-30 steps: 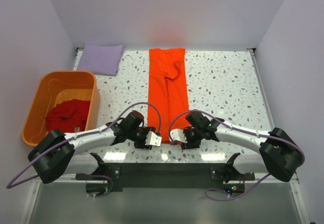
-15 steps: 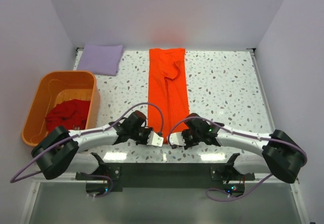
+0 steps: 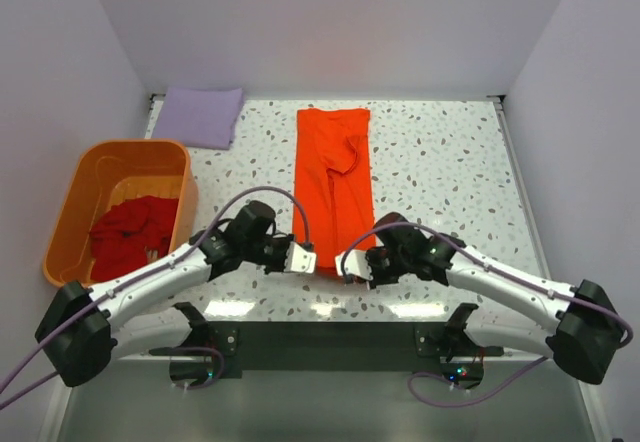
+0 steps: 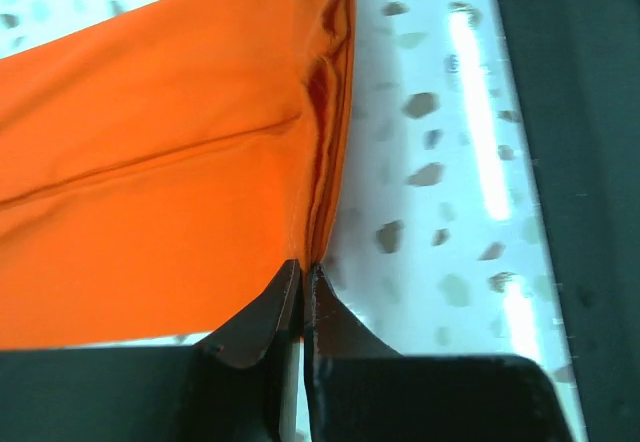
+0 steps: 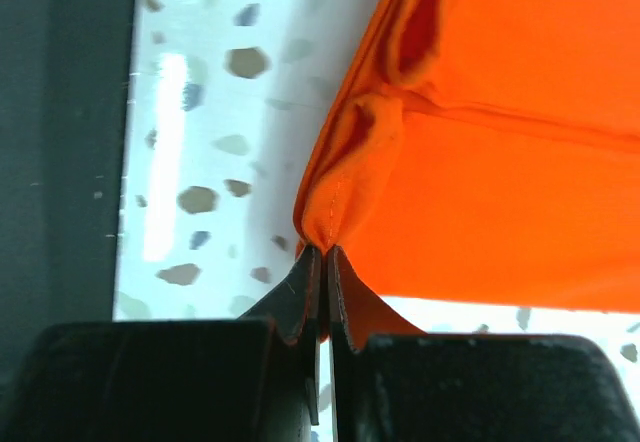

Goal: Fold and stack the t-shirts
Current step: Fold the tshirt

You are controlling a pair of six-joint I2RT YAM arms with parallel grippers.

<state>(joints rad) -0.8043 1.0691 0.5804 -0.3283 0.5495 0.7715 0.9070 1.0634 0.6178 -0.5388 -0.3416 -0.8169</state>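
A bright orange t-shirt (image 3: 333, 182), folded into a long strip, runs from the back of the table toward me. My left gripper (image 3: 310, 259) is shut on its near left corner (image 4: 318, 232). My right gripper (image 3: 345, 265) is shut on its near right corner (image 5: 345, 177), and both corners are lifted a little off the table. A darker red t-shirt (image 3: 133, 230) lies crumpled in the orange tub (image 3: 72, 222). The pale lavender t-shirt (image 3: 200, 115) lies folded at the back left.
The speckled white table (image 3: 450, 162) ends in a dark strip at its near edge (image 3: 330, 337). White walls close in the back and both sides.
Both grippers have closed on the near corners of the orange t-shirt and raised its near edge. The shirt has slid slightly toward the near edge.
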